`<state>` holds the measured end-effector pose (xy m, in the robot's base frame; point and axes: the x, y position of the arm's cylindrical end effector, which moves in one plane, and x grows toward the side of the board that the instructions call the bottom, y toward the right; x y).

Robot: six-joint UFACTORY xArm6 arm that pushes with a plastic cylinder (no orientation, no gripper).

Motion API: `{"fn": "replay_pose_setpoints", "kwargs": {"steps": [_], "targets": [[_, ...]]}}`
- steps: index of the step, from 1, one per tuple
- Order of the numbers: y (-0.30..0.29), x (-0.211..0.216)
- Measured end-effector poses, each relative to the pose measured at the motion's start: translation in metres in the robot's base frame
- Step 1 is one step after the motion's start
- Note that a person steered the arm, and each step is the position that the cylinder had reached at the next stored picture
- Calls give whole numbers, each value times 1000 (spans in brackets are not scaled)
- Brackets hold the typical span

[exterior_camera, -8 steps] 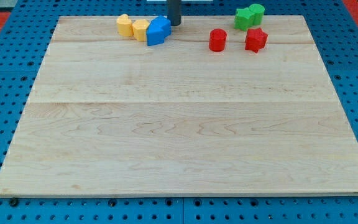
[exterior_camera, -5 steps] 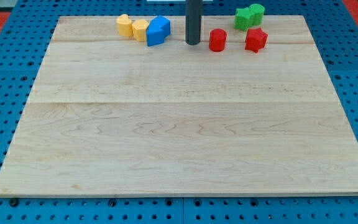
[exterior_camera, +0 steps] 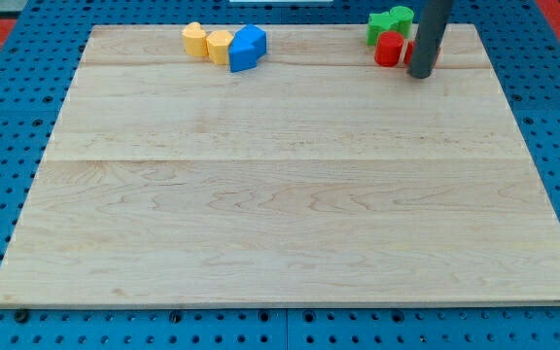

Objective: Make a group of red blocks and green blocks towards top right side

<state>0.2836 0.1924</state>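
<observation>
My tip (exterior_camera: 420,74) is at the view's top right, just right of a red cylinder block (exterior_camera: 389,49). The rod hides most of a second red block (exterior_camera: 436,54), of which only a sliver shows at the rod's left edge. Two green blocks (exterior_camera: 390,19) sit touching each other right above the red cylinder, at the board's top edge. The red and green blocks lie close together in one cluster.
Two yellow blocks (exterior_camera: 208,42) and two blue blocks (exterior_camera: 248,47) sit together at the view's top, left of centre. The wooden board (exterior_camera: 280,194) lies on a blue pegboard surface.
My tip swept right from beside the blue blocks to the top right. The red cylinder moved right and up, now close under the green blocks. The other red block is now mostly behind the rod.
</observation>
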Motion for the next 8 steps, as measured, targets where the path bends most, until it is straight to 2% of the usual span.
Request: {"fn": "replay_pose_setpoints", "kwargs": {"steps": [1,3,4,5,6,8], "targets": [[0,-17],[98,-2],[96,-21],[42,-22],[14,-31],[5,-37]]}}
